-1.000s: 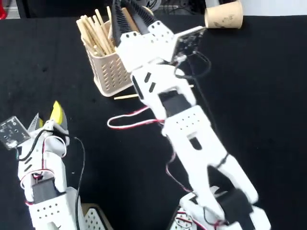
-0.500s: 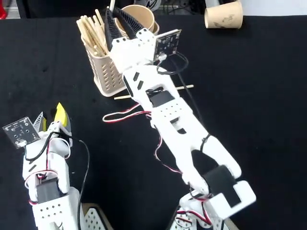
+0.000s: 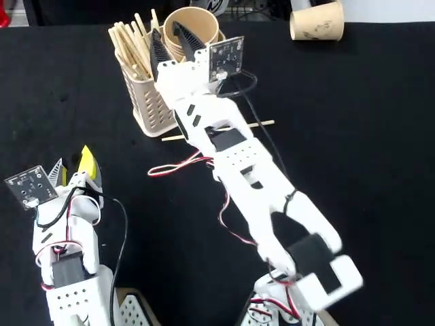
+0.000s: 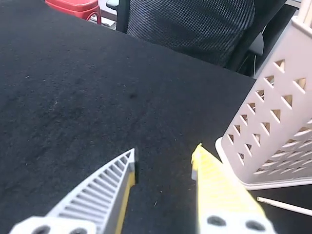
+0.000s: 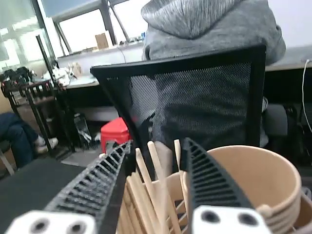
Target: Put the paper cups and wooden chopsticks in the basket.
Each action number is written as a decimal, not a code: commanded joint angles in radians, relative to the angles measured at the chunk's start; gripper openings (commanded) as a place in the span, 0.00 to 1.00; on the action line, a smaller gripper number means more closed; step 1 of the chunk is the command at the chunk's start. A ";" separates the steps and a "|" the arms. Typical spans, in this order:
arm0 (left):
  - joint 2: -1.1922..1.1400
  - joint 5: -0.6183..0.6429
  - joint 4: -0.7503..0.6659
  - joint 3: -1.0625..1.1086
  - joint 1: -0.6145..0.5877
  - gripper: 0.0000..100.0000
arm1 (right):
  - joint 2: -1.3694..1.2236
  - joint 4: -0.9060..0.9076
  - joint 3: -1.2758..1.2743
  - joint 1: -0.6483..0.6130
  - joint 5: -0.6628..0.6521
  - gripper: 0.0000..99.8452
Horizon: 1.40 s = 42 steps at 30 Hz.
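Right gripper (image 3: pixel 172 42), jaws spread and empty over the basket (image 3: pixel 155 102) at 11 o'clock, should lift straight clear of the chopsticks (image 3: pixel 129 44) before seeking the paper cup (image 3: pixel 316 22) at 1 o'clock; left gripper (image 3: pixel 70 166) gapes empty.

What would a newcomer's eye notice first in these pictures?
The right gripper hangs over the basket at the table's far side, crammed with chopsticks and a stack of paper cups. Another paper cup lies on its side at the far edge, and one loose chopstick lies beside the basket.
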<state>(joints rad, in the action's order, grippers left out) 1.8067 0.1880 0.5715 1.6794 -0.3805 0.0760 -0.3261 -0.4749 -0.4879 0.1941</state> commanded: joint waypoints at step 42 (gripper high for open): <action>0.014 -0.005 -0.021 0.016 -0.001 0.19 | -0.015 1.298 -0.001 0.296 -1.482 0.33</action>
<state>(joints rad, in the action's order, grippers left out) 1.8067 0.1880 0.5715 1.6794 -0.3805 0.1235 0.9904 -0.5685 -0.2424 -1.2451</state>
